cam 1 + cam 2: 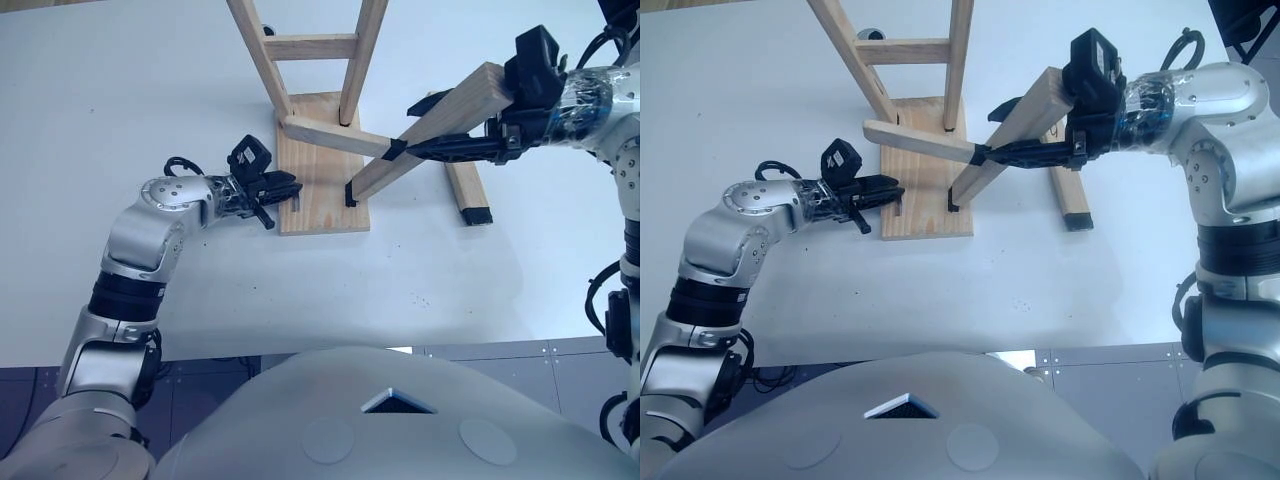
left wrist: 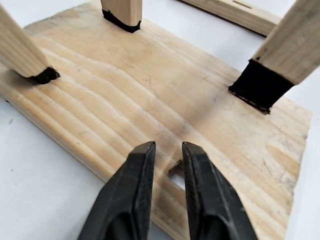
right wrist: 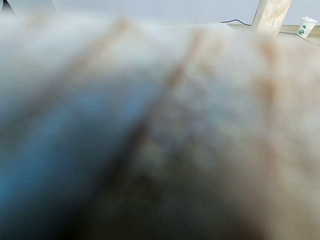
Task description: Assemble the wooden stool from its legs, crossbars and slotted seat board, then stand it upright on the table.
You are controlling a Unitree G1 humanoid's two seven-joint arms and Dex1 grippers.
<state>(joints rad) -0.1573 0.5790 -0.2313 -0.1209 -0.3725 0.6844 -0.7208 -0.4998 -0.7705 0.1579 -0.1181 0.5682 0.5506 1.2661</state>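
Observation:
The slotted seat board (image 1: 322, 215) lies flat on the white table. Two legs (image 1: 262, 55) joined by a crossbar (image 1: 310, 47) stand in its far side. Another crossbar (image 1: 335, 135) juts from a tilted leg (image 1: 440, 115). My right gripper (image 1: 420, 150) is shut on that leg, whose black-tipped foot (image 1: 351, 194) rests on the board. That leg's wood (image 3: 200, 125) is close up in the right wrist view. A further leg (image 1: 468, 190) lies slanted just right of the board. My left gripper (image 2: 168, 150) is at the board's left edge (image 1: 285, 205), fingers shut over a small slot (image 2: 176, 172).
The table's front edge (image 1: 400, 345) runs just ahead of my body. Bare table surface (image 1: 110, 110) spreads to the left of the board and in front of it. A paper cup (image 3: 306, 26) stands far off in the room behind.

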